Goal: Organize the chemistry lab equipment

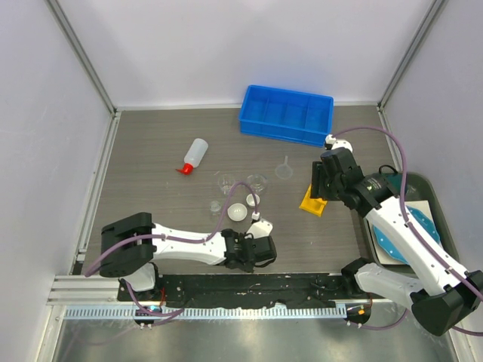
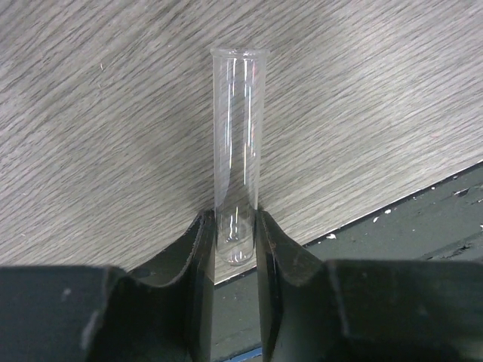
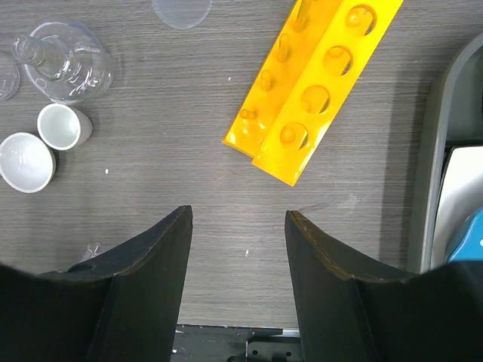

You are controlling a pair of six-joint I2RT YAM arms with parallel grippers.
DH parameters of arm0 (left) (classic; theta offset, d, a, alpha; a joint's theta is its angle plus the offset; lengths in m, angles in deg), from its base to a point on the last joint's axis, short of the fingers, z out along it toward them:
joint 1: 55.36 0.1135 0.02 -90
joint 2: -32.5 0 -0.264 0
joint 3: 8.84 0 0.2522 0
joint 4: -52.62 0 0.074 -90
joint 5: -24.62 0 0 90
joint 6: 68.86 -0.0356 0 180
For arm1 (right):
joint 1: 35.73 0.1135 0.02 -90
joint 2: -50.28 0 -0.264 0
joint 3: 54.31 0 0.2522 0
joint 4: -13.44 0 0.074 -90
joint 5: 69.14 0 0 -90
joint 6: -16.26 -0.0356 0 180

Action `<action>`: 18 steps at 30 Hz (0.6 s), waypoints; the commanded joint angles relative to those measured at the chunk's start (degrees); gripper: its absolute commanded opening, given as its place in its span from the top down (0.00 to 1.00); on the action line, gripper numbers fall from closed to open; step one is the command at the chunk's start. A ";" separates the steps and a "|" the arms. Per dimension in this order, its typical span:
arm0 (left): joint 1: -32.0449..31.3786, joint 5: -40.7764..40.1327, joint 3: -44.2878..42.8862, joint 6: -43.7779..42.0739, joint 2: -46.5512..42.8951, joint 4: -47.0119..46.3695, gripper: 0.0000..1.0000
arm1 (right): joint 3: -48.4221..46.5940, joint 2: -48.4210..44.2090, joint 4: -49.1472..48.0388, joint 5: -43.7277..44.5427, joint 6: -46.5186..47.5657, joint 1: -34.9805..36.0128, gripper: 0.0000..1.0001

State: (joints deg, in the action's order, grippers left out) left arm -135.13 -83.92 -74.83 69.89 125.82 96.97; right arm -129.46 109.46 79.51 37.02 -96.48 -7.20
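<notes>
My left gripper (image 2: pixel 236 226) is shut on the rounded bottom end of a thin clear glass tube (image 2: pixel 238 128), which points away over the wood-grain table near its front edge. In the top view that gripper (image 1: pixel 253 253) sits low by the front rail. My right gripper (image 3: pixel 238 215) hangs open above bare table, just short of the yellow holed tube rack (image 3: pixel 317 83), which lies flat. Two small white dishes (image 3: pixel 64 124) and a clear glass beaker (image 3: pixel 64 60) lie to its left. The red-capped squeeze bottle (image 1: pixel 193 156) lies on its side, and a small funnel (image 1: pixel 284 169) stands mid-table.
A blue divided bin (image 1: pixel 287 113) stands at the back. A grey tray (image 1: pixel 423 181) holding a blue plate sits at the right edge under the right arm. Two clear beakers (image 1: pixel 225 182) stand mid-table. The black front rail (image 2: pixel 423 219) runs just in front of the left gripper.
</notes>
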 commanded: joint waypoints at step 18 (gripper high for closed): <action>3.03 15.10 4.76 -12.45 -19.39 -8.26 0.90 | 3.02 -12.06 0.07 -22.92 -0.99 0.82 0.43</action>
State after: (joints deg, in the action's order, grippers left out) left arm -134.19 -76.12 -71.11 62.33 113.69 94.87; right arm -127.73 99.91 79.73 22.53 -96.62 -6.59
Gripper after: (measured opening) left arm 0.267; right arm 0.575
